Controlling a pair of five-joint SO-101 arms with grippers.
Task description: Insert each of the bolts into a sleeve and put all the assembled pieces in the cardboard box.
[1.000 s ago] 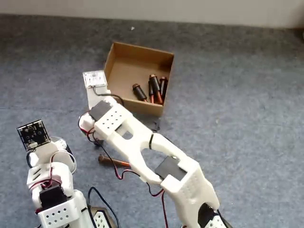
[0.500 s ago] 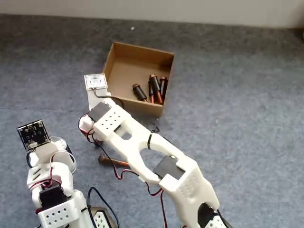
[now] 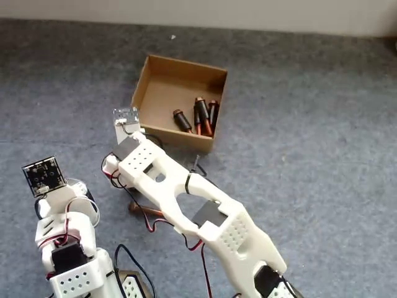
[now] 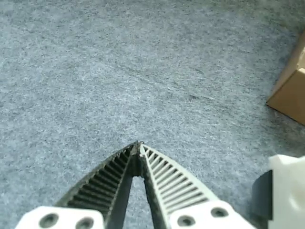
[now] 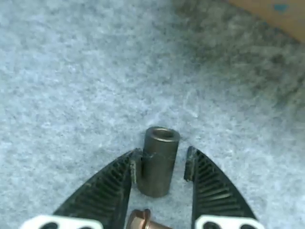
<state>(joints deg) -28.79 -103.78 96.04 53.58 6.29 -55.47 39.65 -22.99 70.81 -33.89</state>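
A dark metal sleeve [image 5: 158, 162] stands upright on the grey carpet between the fingers of my right gripper [image 5: 163, 155], which is open; one finger is at the sleeve's side and the other stands a little off it. A copper bolt head [image 5: 138, 220] shows close under the wrist. In the high view the right arm [image 3: 149, 164] stretches to just in front of the cardboard box [image 3: 152, 68], and a bolt [image 3: 140, 209] lies on the carpet beneath it. Several assembled pieces [image 3: 198, 117] lie in the box. My left gripper [image 4: 139, 146] is shut, empty, over bare carpet.
The left arm [image 3: 62, 217] stays at the near left of the high view. A corner of the box [image 4: 291, 88] and a white part of the other arm [image 4: 286, 186] appear in the left wrist view. Grey carpet lies open to the right of the box.
The right arm's wrist has drawn back from the box's left corner toward the front and sunk lower. The left arm has not moved.
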